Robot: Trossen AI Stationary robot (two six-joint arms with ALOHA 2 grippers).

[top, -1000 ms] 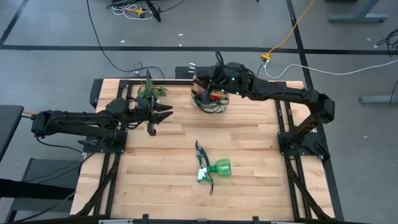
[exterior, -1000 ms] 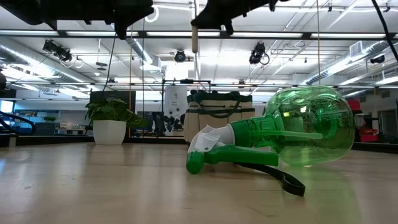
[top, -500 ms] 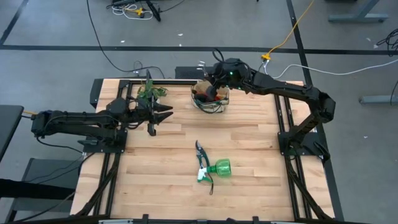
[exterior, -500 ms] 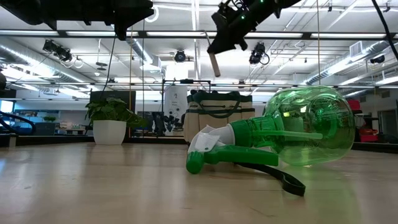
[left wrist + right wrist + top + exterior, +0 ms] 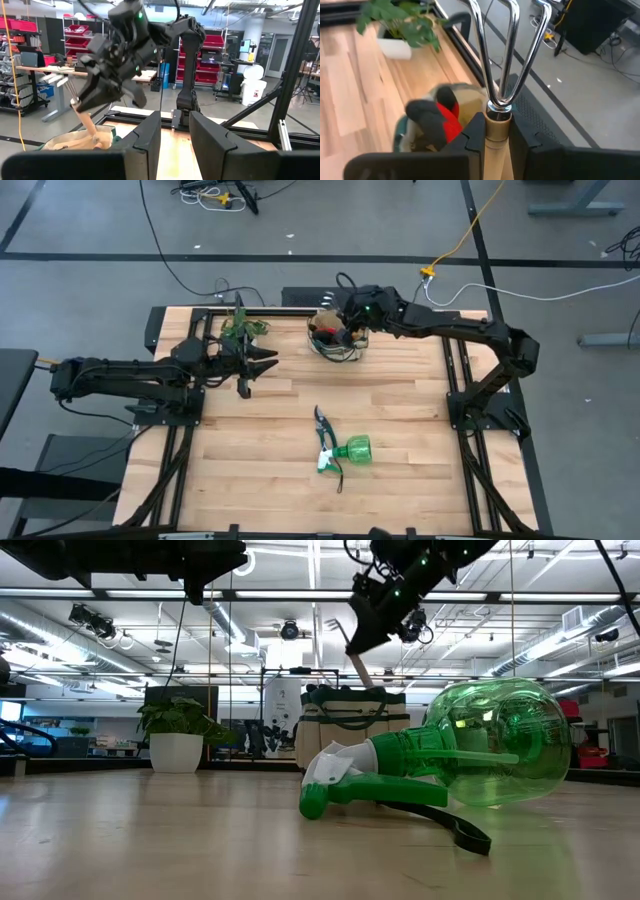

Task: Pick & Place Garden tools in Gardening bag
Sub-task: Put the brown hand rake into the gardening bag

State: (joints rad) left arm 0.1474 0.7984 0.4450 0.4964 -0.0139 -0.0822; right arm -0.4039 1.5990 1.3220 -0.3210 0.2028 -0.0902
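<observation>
My right gripper point(image 5: 350, 328) hangs over the beige gardening bag point(image 5: 335, 342) at the table's far edge. It is shut on a wooden-handled hand tool point(image 5: 498, 75) with chrome prongs. The handle's free end point(image 5: 360, 675) slants down to the bag's mouth point(image 5: 348, 695). Something black and red point(image 5: 437, 120) lies inside the bag. The green spray bottle point(image 5: 350, 452) lies on its side mid-table, with the dark-handled pruning shears point(image 5: 324, 423) beside it. My left gripper point(image 5: 265, 363) waits open at the left, above the table. My right gripper pinches the wooden handle just under its metal collar point(image 5: 497, 124) between the two fingers. The fingers point(image 5: 87, 97) slant down from the table's right side and lie across the handle. The tool is lifted clear, prongs up, and its handle point(image 5: 90, 125) tilts down toward the bag.
A leafy potted plant point(image 5: 241, 328) in a white pot stands at the far left, just behind my left gripper, left of the bag. The wide wooden tabletop point(image 5: 300, 500) near the front edge holds only the bottle and shears. Black frame rails point(image 5: 460, 380) run along both sides.
My right gripper has sunk toward the bag and tipped its fingers closer to level, staying shut on the tool. The handle hung straight down high above the bag; now it slants, with its free end lowered to the bag's mouth.
</observation>
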